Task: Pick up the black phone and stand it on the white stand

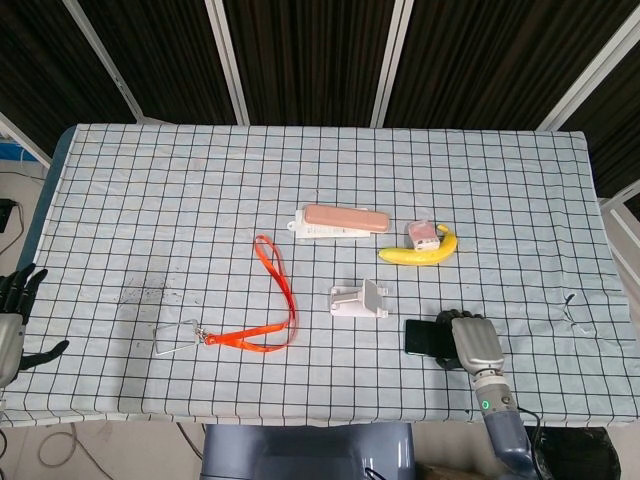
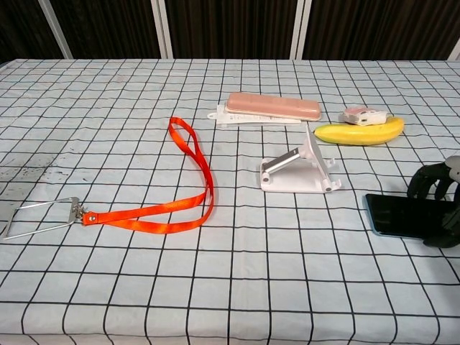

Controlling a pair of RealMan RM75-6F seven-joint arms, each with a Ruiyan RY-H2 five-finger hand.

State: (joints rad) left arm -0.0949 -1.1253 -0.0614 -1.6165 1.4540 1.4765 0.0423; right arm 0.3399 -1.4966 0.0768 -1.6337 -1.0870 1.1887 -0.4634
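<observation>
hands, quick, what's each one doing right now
Left hand: open, fingers spread, holding nothing, off the table's left edge.
Right hand: fingers wrapped around the black phone, which lies flat on the table.
</observation>
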